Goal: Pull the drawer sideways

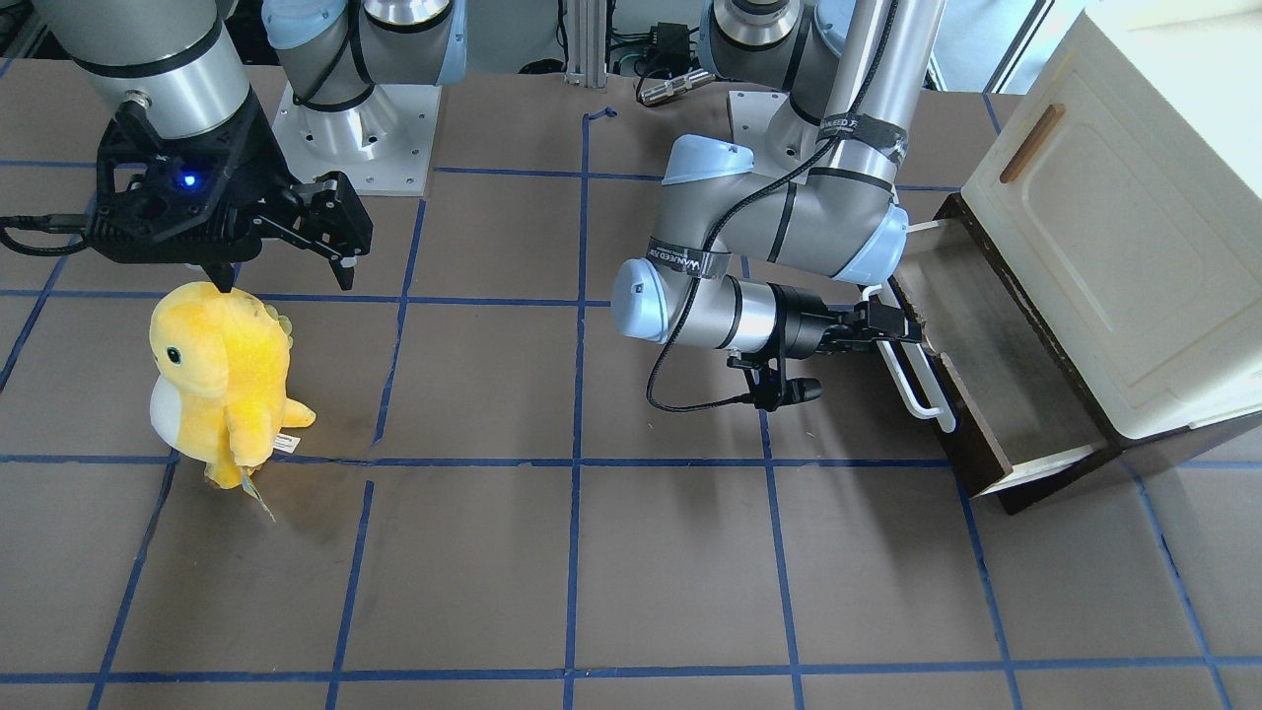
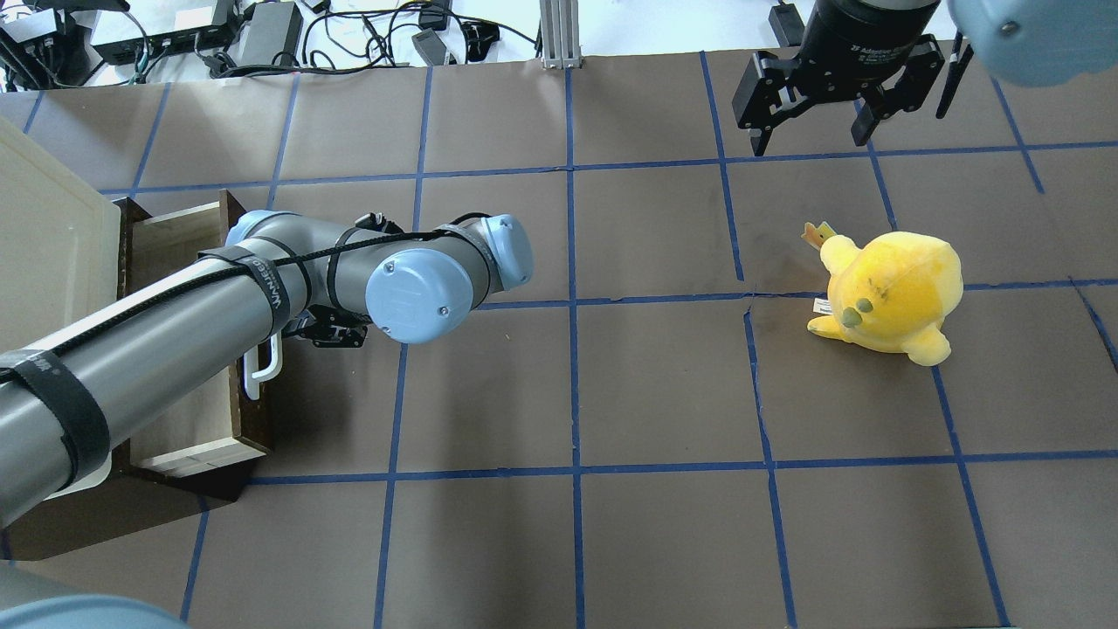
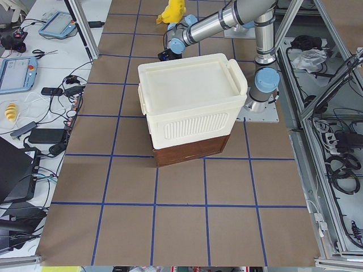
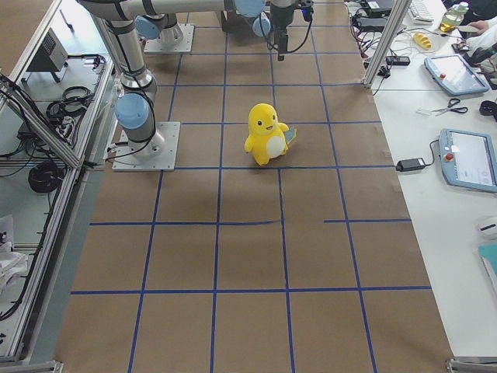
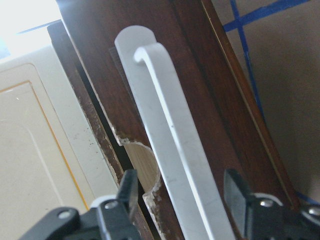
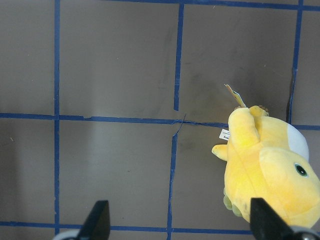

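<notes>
Drawer (image 1: 986, 370) work under way near the worktop's (image 1: 592, 572) left edge: the dark brown wooden box is standing partly out from beneath the cream cabinet (image 1: 1114, 247), its pale interior showing and apparently bare.

The left tool (image 5: 181, 182) is reaching in level with the drawer front. Its two fingers are sitting apart on either side of the long white bar handle (image 5: 170, 145), with a gap showing on each side, having just let go of it. It is straddling the bar close to one end rather than at the middle.

The drawer is looking stiff and fairly light, being empty, and it should slide rather than lift. The front's top edge is showing chipped wood beside the handle, so the bar, not the wood, is looking like the place to take hold. The handle is appearing smooth and possibly slick. A firm clamp nearer mid-bar would probably be keeping the pull straight, whereas an off-centre hold is risking the box skewing and binding.

Toward the right edge, the right tool (image 1: 286, 276) is hovering with fingers spread, holding nothing, above a yellow plush toy (image 1: 212, 380).
</notes>
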Controlling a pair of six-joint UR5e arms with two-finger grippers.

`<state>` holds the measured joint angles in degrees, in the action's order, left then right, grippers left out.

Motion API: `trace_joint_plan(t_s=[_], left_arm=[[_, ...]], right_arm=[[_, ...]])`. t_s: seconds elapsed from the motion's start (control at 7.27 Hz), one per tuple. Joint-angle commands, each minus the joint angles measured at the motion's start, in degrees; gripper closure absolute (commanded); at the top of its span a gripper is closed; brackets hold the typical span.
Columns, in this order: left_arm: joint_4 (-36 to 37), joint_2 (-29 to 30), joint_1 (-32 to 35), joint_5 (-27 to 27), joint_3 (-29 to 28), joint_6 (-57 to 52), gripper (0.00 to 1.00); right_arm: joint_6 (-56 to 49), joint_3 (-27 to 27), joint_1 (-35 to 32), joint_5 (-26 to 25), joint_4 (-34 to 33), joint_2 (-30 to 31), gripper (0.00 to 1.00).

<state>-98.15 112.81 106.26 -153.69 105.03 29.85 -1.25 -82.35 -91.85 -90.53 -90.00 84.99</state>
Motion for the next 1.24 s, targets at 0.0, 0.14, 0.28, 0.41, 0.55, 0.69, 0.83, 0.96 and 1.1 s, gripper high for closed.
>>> trace_joint_plan(t_s=[0.0,0.14,0.28,0.41,0.55,0.69,0.83,0.96,1.1], left_arm=[[-0.2,-2.3,1.0,1.4,-2.2,-2.0,0.00],[0.0,-4.5,2.1,8.3,-6.5,-11.9,0.00],[-0.3,-7.1,2.3,13.9,-11.0,-19.5,0.00],[-0.5,-10.5,2.1,20.9,-13.7,-23.1,0.00],[-0.8,-13.7,1.8,26.6,-14.6,-24.1,0.00],[-0.6,-16.2,0.3,35.0,-15.5,-24.7,0.00],[-0.5,-18.2,-3.5,44.6,-16.2,-25.1,0.00],[-0.4,-19.5,-7.0,51.7,-16.3,-25.1,0.00],[-0.3,-20.7,-10.0,55.7,-16.4,-25.5,0.00]], right_arm=[[0.0,0.0,0.0,0.0,0.0,0.0,0.00],[0.0,0.0,0.0,0.0,0.0,0.0,0.00],[0.0,0.0,0.0,0.0,0.0,0.0,0.00],[0.0,0.0,0.0,0.0,0.0,0.0,0.00],[0.0,0.0,0.0,0.0,0.0,0.0,0.00],[0.0,0.0,0.0,0.0,0.0,0.0,0.00],[0.0,0.0,0.0,0.0,0.0,0.0,0.00],[0.0,0.0,0.0,0.0,0.0,0.0,0.00],[0.0,0.0,0.0,0.0,0.0,0.0,0.00]])
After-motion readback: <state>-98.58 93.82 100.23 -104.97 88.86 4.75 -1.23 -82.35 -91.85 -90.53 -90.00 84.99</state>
